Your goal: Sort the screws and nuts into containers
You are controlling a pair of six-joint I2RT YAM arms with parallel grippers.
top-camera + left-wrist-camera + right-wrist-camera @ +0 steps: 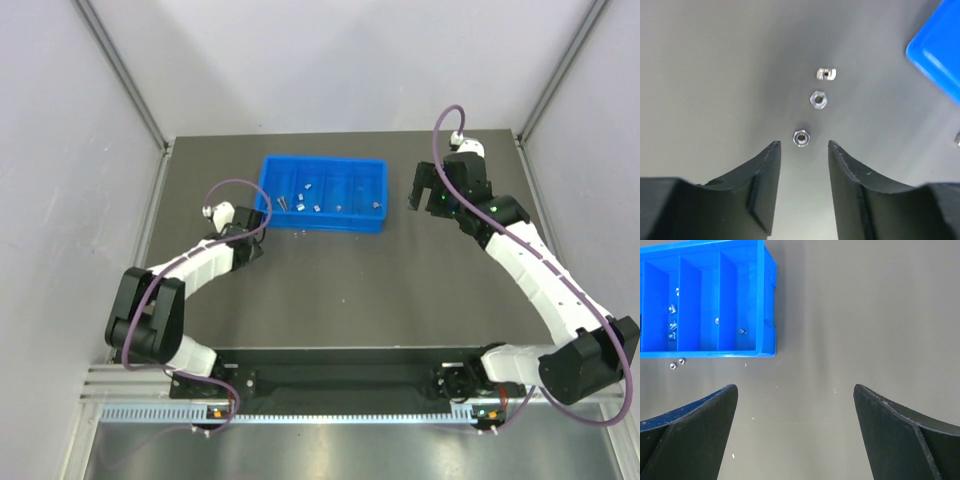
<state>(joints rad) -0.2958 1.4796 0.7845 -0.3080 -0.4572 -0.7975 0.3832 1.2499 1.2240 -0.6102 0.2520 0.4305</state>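
Matte black left gripper [804,144], hexagonal nuts [818,99]

blue tray [769,300]: shallow, rectangular, dividers split it into narrow compartments, flat on the table [865,315]. small silvery pieces [672,322] lie loose in several compartments, too small to tell screw from nut. outside, a little way off one corner: two hex nuts [801,137] flat, holes up, plus a squarish nut [826,74], in a row, apart.
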